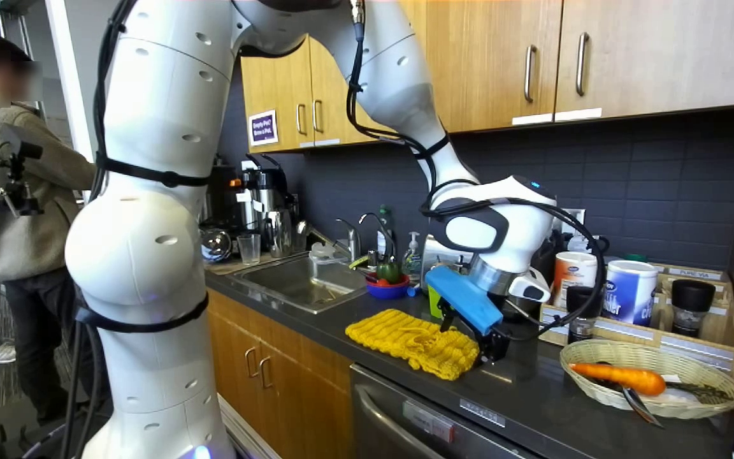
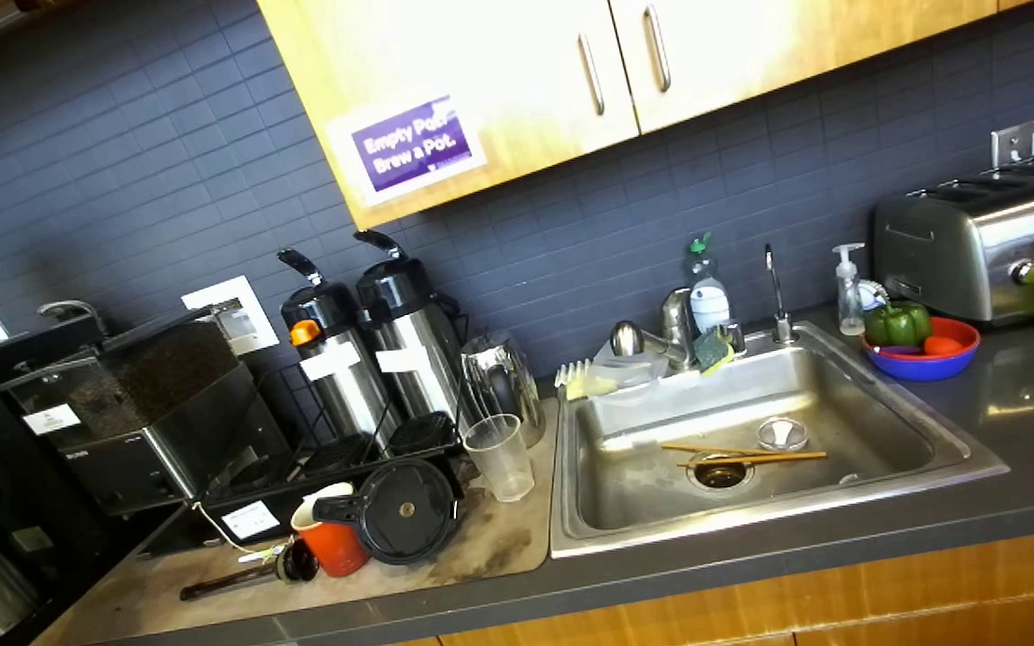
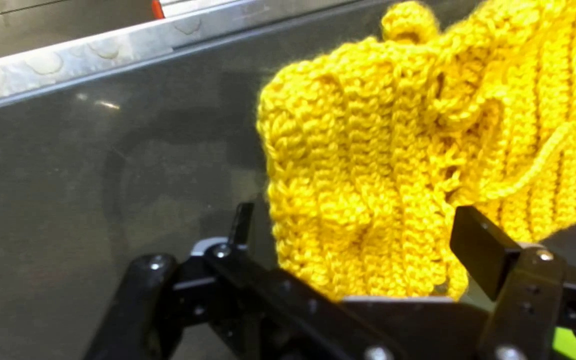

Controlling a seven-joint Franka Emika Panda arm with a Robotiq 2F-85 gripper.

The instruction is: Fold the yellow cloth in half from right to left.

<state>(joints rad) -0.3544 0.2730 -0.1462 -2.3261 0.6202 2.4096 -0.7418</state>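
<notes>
Yellow cloth point(image 1: 415, 341): rumpled on the counter point(image 1: 532, 395), in the wrist view one end between the fingers point(image 3: 480, 250) of the gripper point(image 3: 356, 227).
Gripper: spread wide, pinching nothing.
Green cup point(image 1: 434, 303): near gripper, partly hidden.
Blue bowl point(image 2: 925, 367): beside the sink point(image 2: 643, 493).
Basket point(image 1: 685, 361): apart from cloth, carrot point(image 1: 625, 378) inside.

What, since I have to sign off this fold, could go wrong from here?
The open gripper appears to straddle one end of the yellow cloth, so closing may bunch it up. The gripper might also snag the loose strand on top. And the cloth lies near the front of the counter, so a poor pull could drag it over.
</notes>
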